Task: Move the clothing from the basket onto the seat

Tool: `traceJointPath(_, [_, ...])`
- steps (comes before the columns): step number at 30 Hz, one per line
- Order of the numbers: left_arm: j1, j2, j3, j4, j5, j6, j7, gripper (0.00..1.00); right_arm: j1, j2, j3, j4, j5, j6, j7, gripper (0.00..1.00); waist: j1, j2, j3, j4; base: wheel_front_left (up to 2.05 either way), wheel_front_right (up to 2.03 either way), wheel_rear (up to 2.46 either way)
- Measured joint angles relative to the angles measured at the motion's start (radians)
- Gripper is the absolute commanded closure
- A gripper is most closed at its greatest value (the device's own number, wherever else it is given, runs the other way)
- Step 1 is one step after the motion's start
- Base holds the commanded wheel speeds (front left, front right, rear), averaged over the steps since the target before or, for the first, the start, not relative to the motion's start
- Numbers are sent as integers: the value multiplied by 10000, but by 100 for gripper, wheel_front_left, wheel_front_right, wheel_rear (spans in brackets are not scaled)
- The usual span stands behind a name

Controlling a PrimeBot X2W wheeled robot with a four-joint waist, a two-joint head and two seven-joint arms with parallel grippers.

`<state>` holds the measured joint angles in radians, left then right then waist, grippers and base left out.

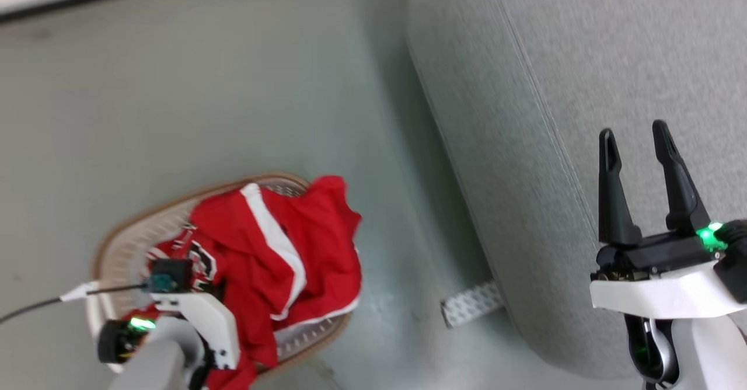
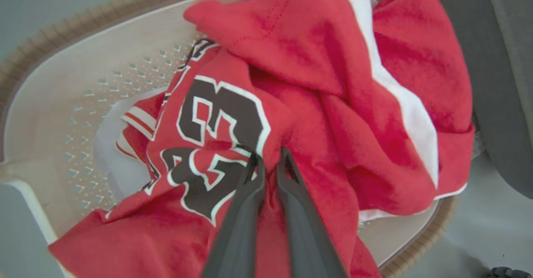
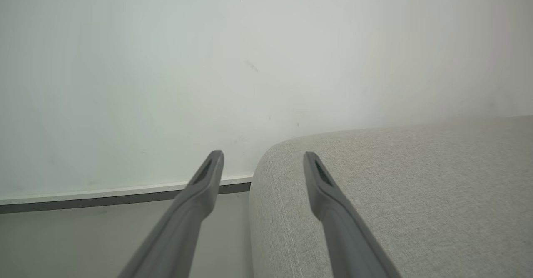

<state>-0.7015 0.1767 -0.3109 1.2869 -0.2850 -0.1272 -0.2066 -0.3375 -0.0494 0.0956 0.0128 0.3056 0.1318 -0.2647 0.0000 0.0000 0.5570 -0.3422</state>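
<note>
The red jersey (image 1: 280, 250) with white trim lies bunched in the cream basket (image 1: 125, 226), spilling over its brown rim. In the left wrist view its black-white "23" (image 2: 212, 145) faces up, and a white garment (image 2: 120, 165) peeks out beneath it. My left gripper (image 2: 270, 155) is shut on a fold of the red jersey (image 2: 316, 115) beside the numerals, inside the basket (image 2: 62, 86). My right gripper (image 1: 636, 136) stands open over the grey seat (image 1: 525, 86), nothing between its fingers (image 3: 208, 174). The seat (image 3: 416, 186) has a rounded edge.
Pale grey floor (image 1: 204, 86) lies between basket and seat. A white perforated strip (image 1: 470, 305) sticks out from under the seat. A wall with a dark baseboard (image 3: 83, 205) runs behind. A thin black cable (image 1: 35, 305) trails off at the left.
</note>
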Motion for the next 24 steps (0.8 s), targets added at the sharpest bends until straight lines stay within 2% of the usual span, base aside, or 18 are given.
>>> traceJointPath(7, [638, -779, -391, -451, -623, -15, -437, 100, 606, 4, -176, 439, -474, 0, 0, 0, 0, 0, -1342, 790, 0, 0, 0])
traceJointPath(10, [986, -940, -757, -830, -1011, -21, -502, 100, 894, 2, -201, 602, -694, 0, 0, 0, -1, 0, -1983, 1140, 0, 0, 0])
traceJointPath(17, [1628, -1076, -1582, -1854, -1841, -35, -554, 100, 1515, 2, -293, 901, -934, 0, 0, 0, -1, 0, -3449, 1909, 0, 0, 0])
traceJointPath(24, [2036, -932, -1835, -3183, -2253, -35, -564, 100, 2051, -8, -222, 1110, -901, 0, 0, 0, -3, 0, -4551, 2590, 0, 0, 0])
